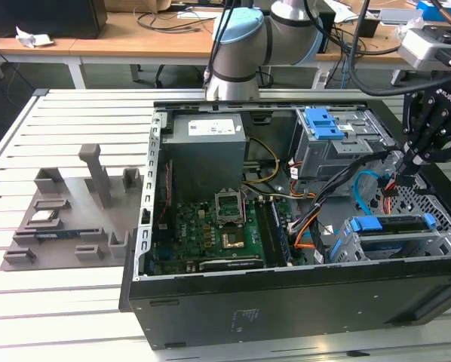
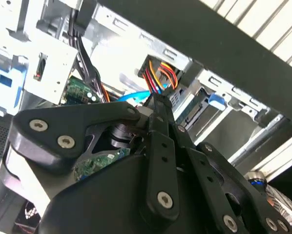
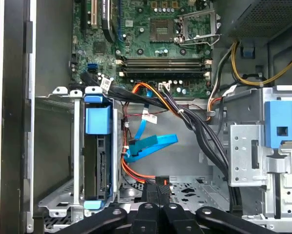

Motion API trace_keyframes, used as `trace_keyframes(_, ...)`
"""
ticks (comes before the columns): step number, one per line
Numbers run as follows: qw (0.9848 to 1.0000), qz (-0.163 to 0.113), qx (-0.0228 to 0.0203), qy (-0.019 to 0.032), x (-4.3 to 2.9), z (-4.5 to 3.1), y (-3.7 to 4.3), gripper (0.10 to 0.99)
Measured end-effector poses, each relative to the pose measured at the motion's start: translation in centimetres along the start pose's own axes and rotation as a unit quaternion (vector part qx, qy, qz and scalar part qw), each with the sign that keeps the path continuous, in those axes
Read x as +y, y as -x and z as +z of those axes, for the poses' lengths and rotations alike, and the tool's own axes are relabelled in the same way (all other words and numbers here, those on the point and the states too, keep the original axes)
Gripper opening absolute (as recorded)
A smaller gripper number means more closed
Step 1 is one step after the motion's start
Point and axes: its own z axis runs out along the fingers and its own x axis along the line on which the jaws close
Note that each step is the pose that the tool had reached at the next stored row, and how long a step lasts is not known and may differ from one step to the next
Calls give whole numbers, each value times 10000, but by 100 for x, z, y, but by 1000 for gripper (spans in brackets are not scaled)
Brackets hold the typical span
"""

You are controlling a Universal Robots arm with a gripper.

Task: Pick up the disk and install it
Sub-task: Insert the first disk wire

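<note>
The disk sits in its blue caddy inside the lower grey drive cage of the open computer case, at the exterior view's right. In the first wrist view the disk stands edge-on between blue caddy tabs. My gripper hangs just behind that cage, over the cables. Its fingers are pressed together, shut, with nothing visibly held. The fingertips end close to a bundle of red, yellow and orange wires. A blue flat cable lies loose between the gripper and the disk.
The case holds a green motherboard, a grey power supply and an upper drive cage with a blue latch. Black cable bundles cross the case floor. A grey fixture tray stands on the slatted table at the exterior view's left.
</note>
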Motion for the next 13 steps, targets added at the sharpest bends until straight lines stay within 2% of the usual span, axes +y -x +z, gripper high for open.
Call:
trace_keyframes(6,10000,1,6,0,-2,0,0,114)
trace_keyframes(10,10000,1,11,0,-3,0,0,361)
trace_keyframes(13,9997,13,243,4,-13,33,5,361)
